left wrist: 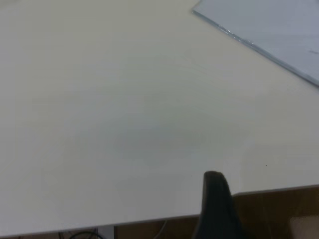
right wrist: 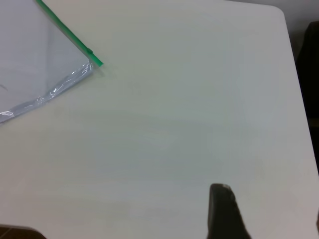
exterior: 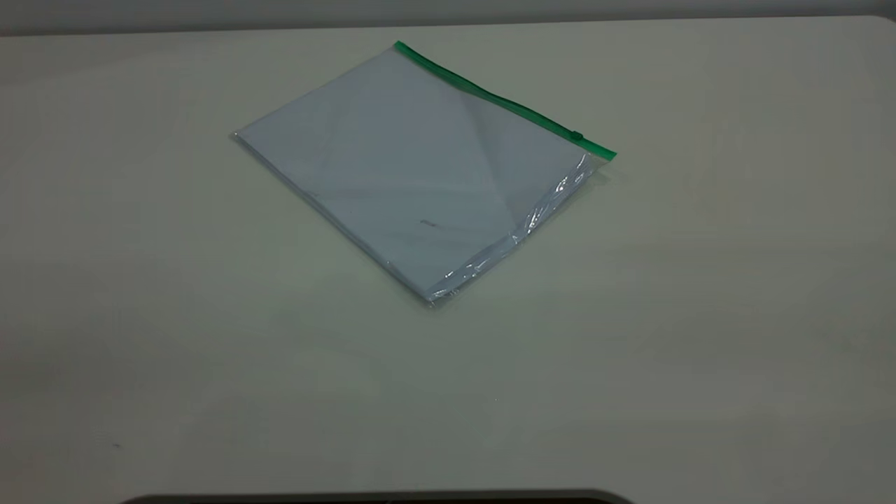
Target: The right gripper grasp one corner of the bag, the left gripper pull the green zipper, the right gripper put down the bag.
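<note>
The bag lies flat on the table, a clear pouch with white paper inside. The green zipper runs along its far right edge, with the slider tab near the right corner. Neither gripper shows in the exterior view. The left gripper hangs over the table's near edge, far from the bag; one black finger shows. The right gripper is open and empty above bare table, well away from the bag's corner, the zipper and the slider.
The pale table has wide bare room around the bag. Its near edge shows in the left wrist view, with brown floor beyond. A rounded table corner shows in the right wrist view. A dark rim lies at the exterior view's bottom.
</note>
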